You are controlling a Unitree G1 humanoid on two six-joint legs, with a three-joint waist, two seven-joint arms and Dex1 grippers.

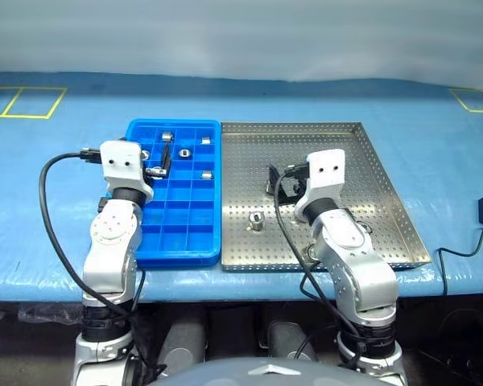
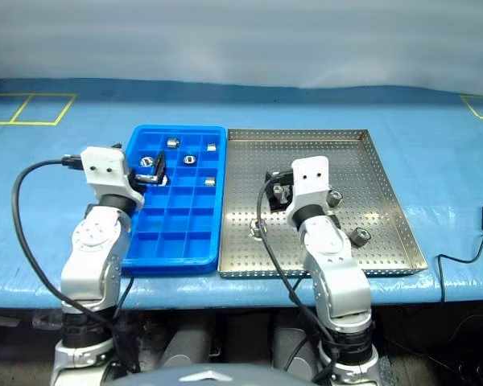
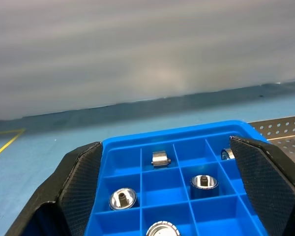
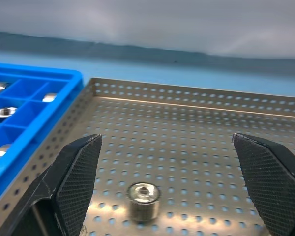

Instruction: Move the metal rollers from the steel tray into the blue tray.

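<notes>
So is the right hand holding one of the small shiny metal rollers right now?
No, the right hand is wide open above the perforated steel tray, and a small shiny metal roller stands free on the tray floor between its fingers.

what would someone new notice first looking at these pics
The bright blue tray of small cells stands out, lying on the table against the left side of the perforated steel tray. A few metal rollers already sit in its far cells, and others remain on the steel tray, one upright near its front left. The left gripper hangs open over the blue tray, and the right gripper open over the steel tray.
</notes>
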